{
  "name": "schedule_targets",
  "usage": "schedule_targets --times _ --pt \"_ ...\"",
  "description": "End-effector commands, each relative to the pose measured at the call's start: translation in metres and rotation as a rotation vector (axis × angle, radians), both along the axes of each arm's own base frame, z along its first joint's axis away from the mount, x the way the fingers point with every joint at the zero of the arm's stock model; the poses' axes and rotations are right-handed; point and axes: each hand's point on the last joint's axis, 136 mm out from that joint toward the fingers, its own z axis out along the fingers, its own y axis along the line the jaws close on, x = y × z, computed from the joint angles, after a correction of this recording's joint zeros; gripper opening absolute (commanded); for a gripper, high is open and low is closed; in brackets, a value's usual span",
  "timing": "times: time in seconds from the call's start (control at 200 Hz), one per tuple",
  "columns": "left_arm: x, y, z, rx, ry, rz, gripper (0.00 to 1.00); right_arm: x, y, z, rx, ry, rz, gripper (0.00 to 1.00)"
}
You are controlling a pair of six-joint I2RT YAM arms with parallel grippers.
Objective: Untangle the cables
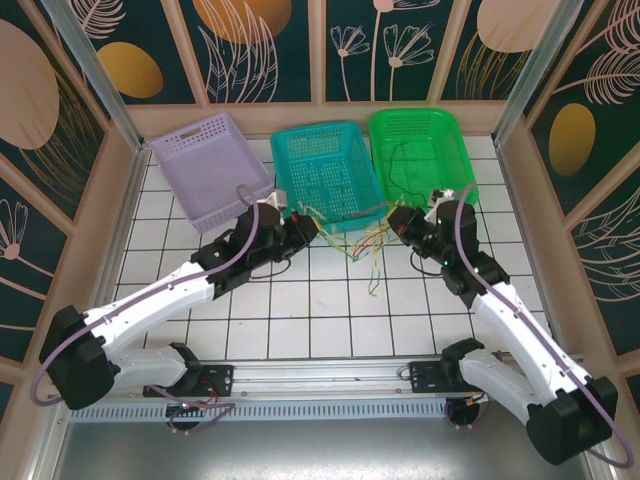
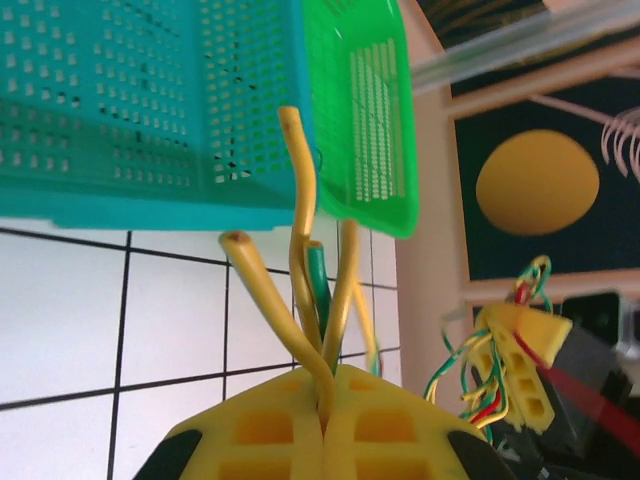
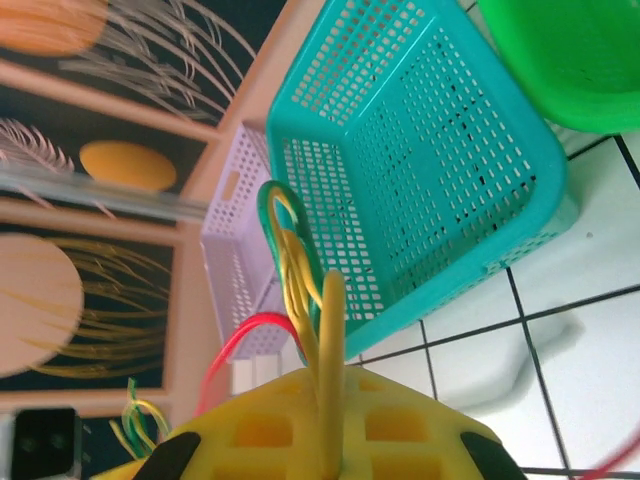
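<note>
A: Where are the cables (image 1: 352, 238) rn?
B: Bunched btw the two grippers, high over the white tiles (image 1: 330, 310), just in front of the teal basket (image 1: 325, 175) near rim. Mostly yellow and green, a bit of red. Loose tails droop toward the arm bases; can't tell if they touch the tiles.
A: Long axis?
B: Roughly L-R across the table, sagging mid-span. One end sits at the left gripper (image 1: 305, 228), the other at the right gripper (image 1: 400, 222).
A: Jaws on the left?
B: Pads pressed flush together, no gap. In the left wrist view, yellow strands and one green one fan up out of the seam, so it has hold of that end.
A: And the right?
B: Same deal: clamped tight. The right wrist view shows a yellow strand rising from btw the pads, a yellow-green loop above it, and a red strand (image 3: 240, 340) arcing off to one side.
A: So which arm is nearer?
B: Neither, really. Each has its own end, and the knot lies about midway, slightly closer to the right gripper.
A: Next move?
B: Prob. a pull apart along that L-R line, or one side lets go to pick out a single strand. Risk: tugging straight could cinch the tangle tighter.
A: Anything else?
B: A thin dark strand (image 1: 405, 165) lies in the green basket (image 1: 455, 140), well apart from the bundle. The lilac basket (image 1: 210, 165) is far left.
</note>
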Motion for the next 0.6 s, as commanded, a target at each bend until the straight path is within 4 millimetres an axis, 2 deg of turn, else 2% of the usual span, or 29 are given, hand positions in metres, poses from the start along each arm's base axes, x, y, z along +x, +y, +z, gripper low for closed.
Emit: schedule_targets --times 0.0,0.105,0.225,0.395,0.495,0.596 --pt "0.011 0.038 -0.01 -0.013 0.039 0.207 0.0 0.005 -0.029 -0.006 0.087 0.017 -0.177 0.0" --pt "0.009 0.058 -0.016 0.033 0.058 0.272 0.0 0.001 -0.042 -0.014 0.074 0.045 -0.235 0.0" --pt "0.004 0.07 -0.02 0.027 0.069 0.314 0.0 -0.001 -0.045 -0.02 0.064 0.067 -0.24 0.0" --pt "-0.007 0.088 -0.04 -0.002 0.17 0.404 0.0 -0.009 -0.057 -0.037 0.083 0.143 -0.317 0.0" --pt "-0.016 0.093 -0.058 -0.08 0.272 0.456 0.0 -0.013 -0.056 -0.051 0.174 0.195 -0.345 0.0" --pt "-0.025 0.087 -0.076 -0.186 0.37 0.464 0.0 -0.012 -0.051 -0.054 0.224 0.191 -0.334 0.0"
